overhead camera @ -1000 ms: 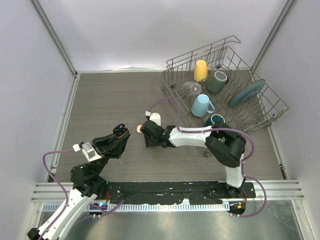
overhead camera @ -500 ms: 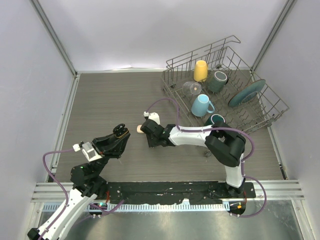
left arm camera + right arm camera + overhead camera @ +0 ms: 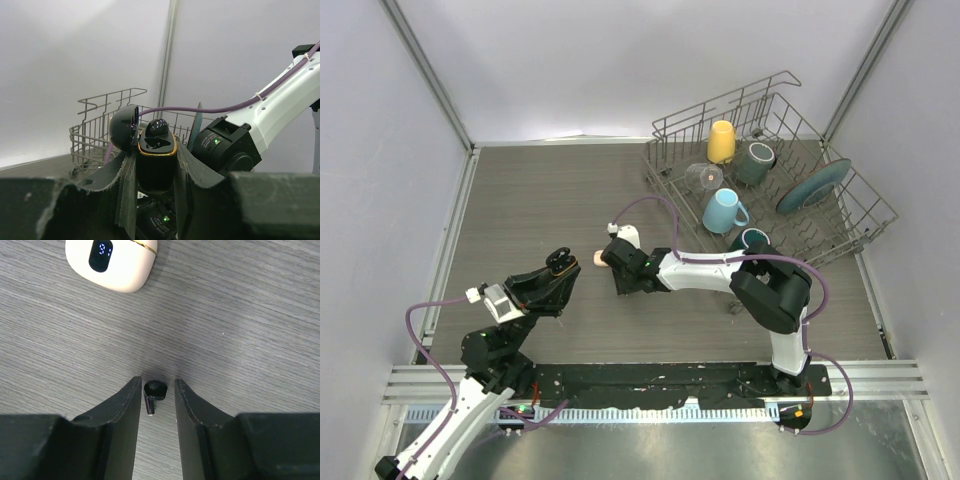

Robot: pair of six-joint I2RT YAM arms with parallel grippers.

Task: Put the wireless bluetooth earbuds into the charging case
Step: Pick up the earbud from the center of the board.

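Left jaws are clamping the black case [image 3: 155, 167]. Only the right wrist is showing right jaws apart around a black earbud [image 3: 154, 389], stem pointing away from the cream case [image 3: 125, 270].

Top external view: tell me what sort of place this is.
Probably a robot test cell, not a home: plain white walls and metal posts enclose a wood-grain table, and a wire dish rack holding mugs looks staged.

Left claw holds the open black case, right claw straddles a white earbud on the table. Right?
No. The earbud that the right claw straddles is black, not white; the right wrist view shows it. The left claw does hold the open black case.
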